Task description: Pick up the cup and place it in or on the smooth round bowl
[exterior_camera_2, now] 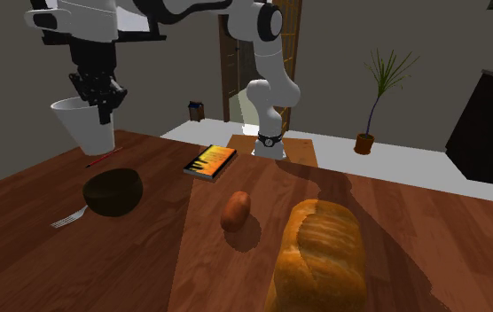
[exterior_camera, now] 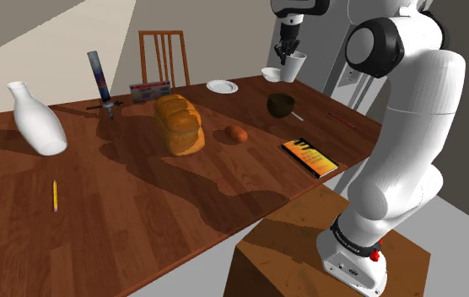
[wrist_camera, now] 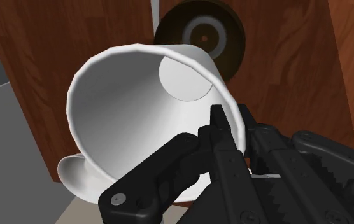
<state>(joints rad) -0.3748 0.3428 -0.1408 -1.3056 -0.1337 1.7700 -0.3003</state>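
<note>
- Your end effector (exterior_camera_2: 99, 99) is closed down narrow on the white cup (exterior_camera_2: 85, 126). Its black fingers (wrist_camera: 169, 159) pinch the cup's wall at the rim, one inside and one outside. The cup hangs tilted and looks clear of the desk (exterior_camera: 140, 211).
- The dark round bowl (exterior_camera_2: 112, 191) sits on the desk below the end effector and a little to one side. In the wrist view you see it past the cup's rim, apart from the cup.
- You are working close to an edge. In the wrist view the desk's edge runs just beside the cup, with grey floor (wrist_camera: 16, 146) beyond it. A small white dish (exterior_camera: 270, 74) sits at that edge, just beside the cup.
- Under the end effector, a fork (exterior_camera_2: 67, 217) lies just beside the bowl. A red pencil (exterior_camera_2: 107, 159) lies flat between the bowl and the cup's base.
- The things nearest the end effector all lie low on the desk.
- Farther out from the end effector are a book (exterior_camera_2: 209, 162) near the desk's edge on the stand's side, a brown oval lump (exterior_camera_2: 235, 211), a bread loaf (exterior_camera_2: 320, 257) and a white plate (exterior_camera: 222, 86). All are well apart from the cup.
- A broad stretch of bare wood lies beyond the loaf, well away from the end effector.
- The desk is dark reddish planked wood, crossed by the arm's shadow.
- The room has plain walls, a wooden chair (exterior_camera: 161, 35) at the desk's far side and a potted plant (exterior_camera_2: 364, 142) on the floor.
</note>
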